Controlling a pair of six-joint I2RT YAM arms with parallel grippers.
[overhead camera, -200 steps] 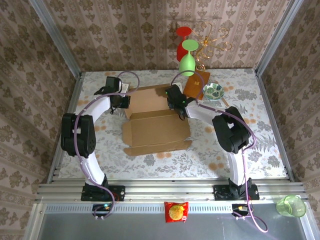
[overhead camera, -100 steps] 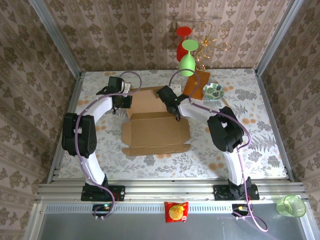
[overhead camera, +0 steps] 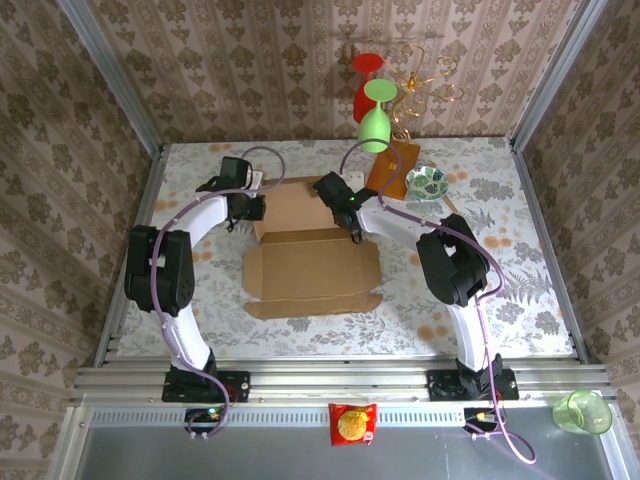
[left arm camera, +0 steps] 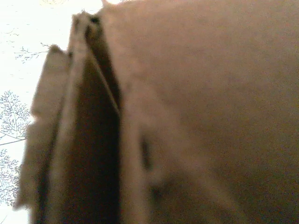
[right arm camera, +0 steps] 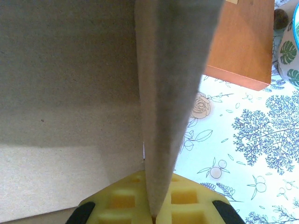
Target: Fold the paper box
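Top external view, nearest first: the plain brown corrugated cardboard paper box [overhead camera: 315,262] lies mid-table on the floral tablecloth [overhead camera: 500,300]. Its front flap is flat toward the arm bases, the shallow tray sits behind it, and the back panel lies at the far side. The left gripper [overhead camera: 250,207] sits at the box's far-left corner. Its wrist view gives blurred cardboard folds at close range, so I cannot tell whether it grips. The right gripper [right arm camera: 152,207] is clamped on an upright cardboard wall at the far-right corner, card edge between its yellow pads [right arm camera: 187,196]. Judged step: standing the side walls. To do it well, pinch low by the crease and swing the wall about that crease rather than dragging the sheet. The left arm should steady the opposite corner. Beyond, the glossy orange-brown square rack base [right arm camera: 243,42] and the leaf-patterned bowl [overhead camera: 426,183] sit near, so keep the wrist sweep tight.
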